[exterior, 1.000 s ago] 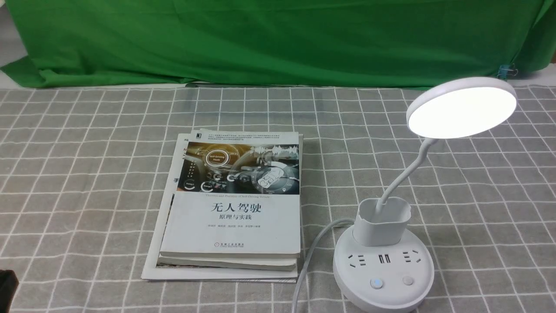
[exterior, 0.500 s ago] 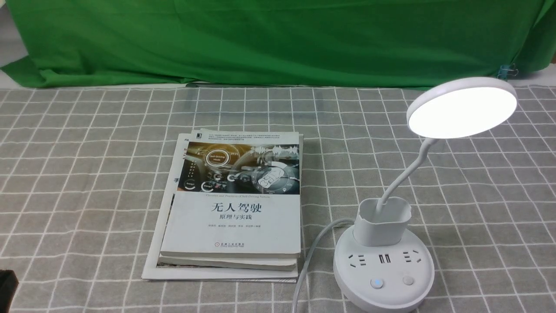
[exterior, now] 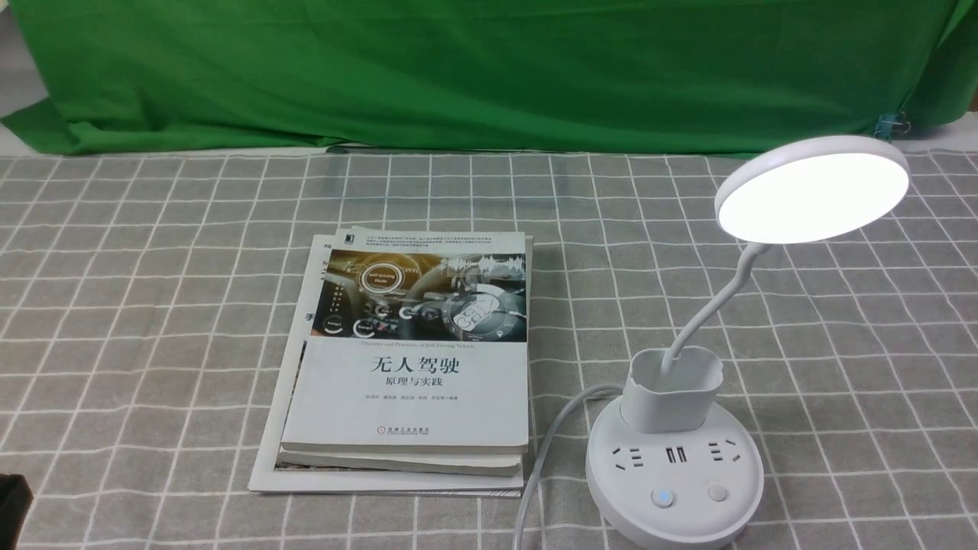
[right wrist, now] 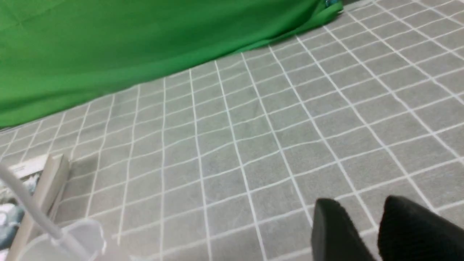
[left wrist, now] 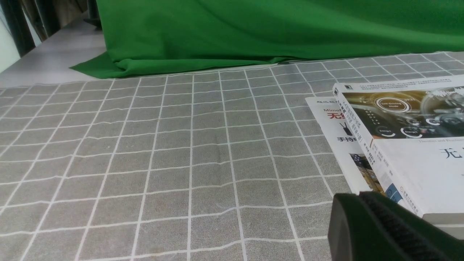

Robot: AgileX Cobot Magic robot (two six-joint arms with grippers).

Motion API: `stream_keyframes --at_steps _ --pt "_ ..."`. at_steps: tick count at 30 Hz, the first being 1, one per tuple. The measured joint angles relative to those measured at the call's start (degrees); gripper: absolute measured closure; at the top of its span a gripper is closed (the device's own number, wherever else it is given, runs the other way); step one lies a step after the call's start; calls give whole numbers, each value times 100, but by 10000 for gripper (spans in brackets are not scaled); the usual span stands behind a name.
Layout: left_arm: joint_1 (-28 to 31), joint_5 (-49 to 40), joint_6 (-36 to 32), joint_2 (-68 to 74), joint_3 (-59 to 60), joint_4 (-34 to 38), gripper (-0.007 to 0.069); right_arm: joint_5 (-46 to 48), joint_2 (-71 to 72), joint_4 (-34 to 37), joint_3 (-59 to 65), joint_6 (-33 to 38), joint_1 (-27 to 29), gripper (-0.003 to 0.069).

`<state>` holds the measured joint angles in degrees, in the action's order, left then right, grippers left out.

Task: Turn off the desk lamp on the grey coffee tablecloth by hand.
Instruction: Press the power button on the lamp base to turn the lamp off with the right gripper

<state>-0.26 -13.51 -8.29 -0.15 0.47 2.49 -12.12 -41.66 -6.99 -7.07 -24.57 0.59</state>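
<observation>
The white desk lamp (exterior: 676,428) stands at the front right of the grey coffee tablecloth (exterior: 153,305), and its round head (exterior: 814,191) is lit. Its base (exterior: 733,519) has two buttons; the left button (exterior: 662,498) glows blue. In the right wrist view the lamp's neck (right wrist: 25,203) and cup show at one edge. My right gripper (right wrist: 362,206) hovers over bare cloth beside the lamp, its fingers a little apart and empty. My left gripper (left wrist: 360,195) is raised well above the front left of the table, its fingers together and empty; only a dark sliver of it (exterior: 9,504) shows in the front view.
A stack of books (exterior: 412,359) lies in the middle of the cloth, left of the lamp. The lamp's grey cable (exterior: 546,451) runs between the books and the base. A green cloth (exterior: 489,69) hangs along the back.
</observation>
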Motion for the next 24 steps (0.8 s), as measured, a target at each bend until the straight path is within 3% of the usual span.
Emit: stream_keyframes --at_steps 4,10,21,24 --pt "0 0 0 0 0 0 624 507 -488 -7 -565 -9 -80 414" --pt "0 0 0 0 0 0 624 2483 -1284 -12 -1992 1154 -679 414" --pt "0 0 0 0 0 0 624 2859 -2108 411 -2404 1372 -1962 414" --pt "0 0 0 0 0 0 624 3224 -2589 453 -2404 1491 -2315 456"
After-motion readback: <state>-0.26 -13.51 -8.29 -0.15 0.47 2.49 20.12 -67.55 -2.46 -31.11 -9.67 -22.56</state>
